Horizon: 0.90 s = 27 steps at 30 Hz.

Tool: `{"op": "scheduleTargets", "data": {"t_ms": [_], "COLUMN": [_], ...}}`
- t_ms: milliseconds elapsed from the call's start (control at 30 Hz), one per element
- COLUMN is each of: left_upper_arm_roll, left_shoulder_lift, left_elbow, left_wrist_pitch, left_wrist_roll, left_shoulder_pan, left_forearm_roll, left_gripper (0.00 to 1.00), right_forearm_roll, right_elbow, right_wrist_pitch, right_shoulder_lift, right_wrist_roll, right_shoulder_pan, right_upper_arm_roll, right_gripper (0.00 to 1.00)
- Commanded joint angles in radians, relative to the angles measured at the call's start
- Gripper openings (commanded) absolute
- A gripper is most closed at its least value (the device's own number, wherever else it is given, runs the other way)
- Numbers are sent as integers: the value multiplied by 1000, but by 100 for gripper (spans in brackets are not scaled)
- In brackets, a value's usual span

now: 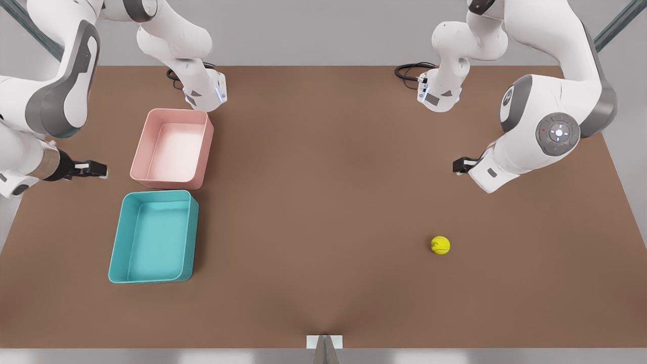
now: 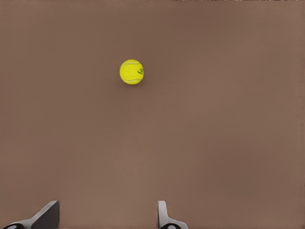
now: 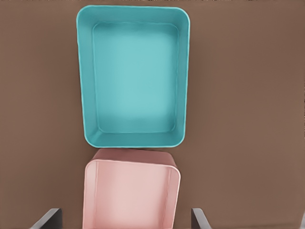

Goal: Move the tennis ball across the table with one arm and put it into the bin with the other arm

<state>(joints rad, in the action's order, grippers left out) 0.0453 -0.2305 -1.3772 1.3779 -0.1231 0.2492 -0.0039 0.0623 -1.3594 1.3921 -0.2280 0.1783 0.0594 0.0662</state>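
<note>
The tennis ball [image 1: 440, 245] sits alone on the table [image 1: 323, 202] toward the front view's right, so the left gripper [image 1: 459, 165], fingers spread and empty, hangs close by, the likely one to send it across. Over on the front view's left the right gripper [image 1: 101, 169], also spread and empty, waits beside the pink tub [image 1: 172, 148] and the teal bin [image 1: 153, 236], with bare tabletop between ball and bin.
</note>
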Motion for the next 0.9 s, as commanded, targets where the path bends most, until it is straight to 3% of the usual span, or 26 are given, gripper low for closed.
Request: {"op": "scheduleTargets", "data": {"t_ms": [0, 67, 100, 133, 233, 267, 400, 500, 533, 600, 867], "left_upper_arm_roll": [2, 1, 1, 2, 5, 7, -22, -33, -39, -90, -104], "left_shoulder_lift": [0, -1, -24, -64, -272, -340, -431, -483, -497, -500, -470], "left_elbow": [-6, -6, -6, -6, 41, 40, 38, 27, 29, -14, -132], "left_wrist_pitch": [29, 30, 49, 58, 280, 408, 596, 569, 596, 658, 673], "left_wrist_roll": [-75, -81, -81, -66, 371, 696, 1550, 1657, 1777, 1823, 1577], "left_shoulder_pan": [1, 1, -1, -4, -42, -108, -119, -103, -67, -136, -142], "left_forearm_roll": [-2, -2, -2, -1, 36, 27, 74, 85, 191, 213, 285], "left_gripper": [100, 100, 76, 22, 21, 21, 21, 21, 21, 21, 21], "right_forearm_roll": [-2, 4, 4, 5, 4, 7, -1, -10, -27, -25, -27], "right_elbow": [-1, -1, -7, -1, 0, 0, 31, -6, -15, 29, 71], "right_wrist_pitch": [47, 47, 42, 47, 87, 100, 88, 51, 47, 59, 48], "right_shoulder_lift": [1, 1, -1, -14, -42, -44, -54, -62, -63, -108, -139], "right_wrist_roll": [-128, -128, -126, -126, -128, -131, -126, -141, -143, -148, -134], "right_shoulder_pan": [5, 0, 0, -6, -27, -44, -44, -93, -95, -96, -95], "right_upper_arm_roll": [1, 1, 1, 1, -2, 0, 1, -3, -2, -2, 0], "right_gripper": [100, 100, 100, 100, 100, 100, 100, 100, 100, 100, 100]}}
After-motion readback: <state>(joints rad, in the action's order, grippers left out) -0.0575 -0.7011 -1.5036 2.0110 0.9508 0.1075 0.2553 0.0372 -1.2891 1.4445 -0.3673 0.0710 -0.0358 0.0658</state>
